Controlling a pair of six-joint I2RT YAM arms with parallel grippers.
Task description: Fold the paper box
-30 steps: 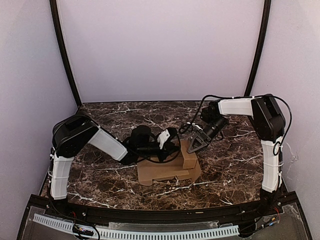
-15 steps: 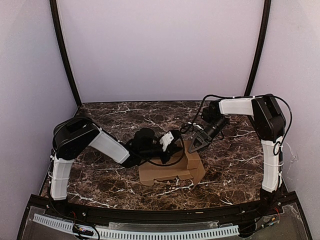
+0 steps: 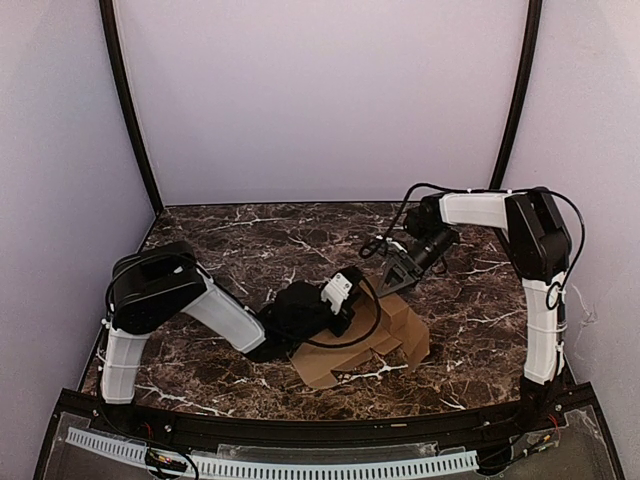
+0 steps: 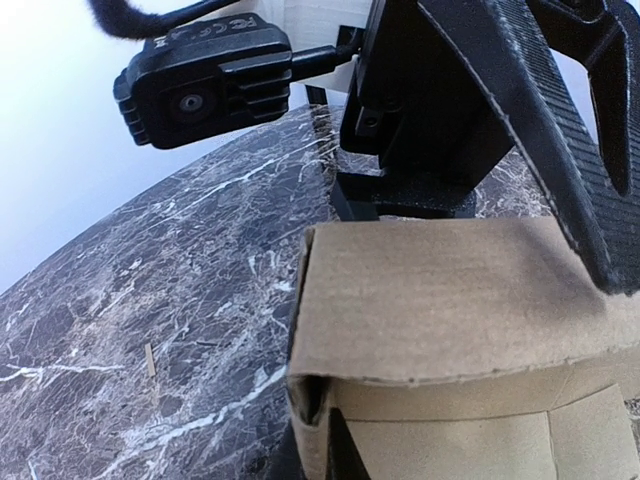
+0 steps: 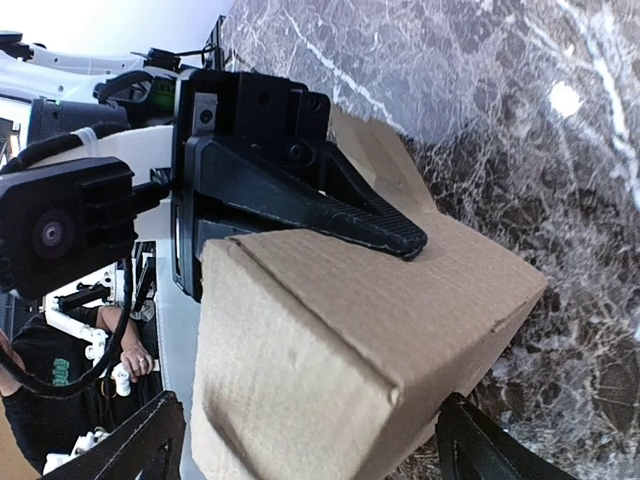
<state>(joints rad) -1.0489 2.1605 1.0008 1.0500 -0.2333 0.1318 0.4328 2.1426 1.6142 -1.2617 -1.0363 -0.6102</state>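
The plain brown cardboard paper box [image 3: 400, 325] sits near the middle of the dark, white-veined marble table [image 3: 230, 240], towards the near edge, and looks roughly half formed. Its right part stands up as a cube-like block with creased corners, while a flat flap lies spread on the tabletop at the near left. The left gripper [image 3: 358, 305] is clenched on an upper panel. The right wrist view shows one black finger [image 5: 330, 205] lying flat along the cardboard, the other hidden behind it. The right gripper [image 3: 397, 275] hovers at the box's far side, its fingers [image 5: 150, 440] spread wide and holding nothing. Judging by the open seam at the corner in the left wrist view, the remaining flaps have yet to be raised and tucked.
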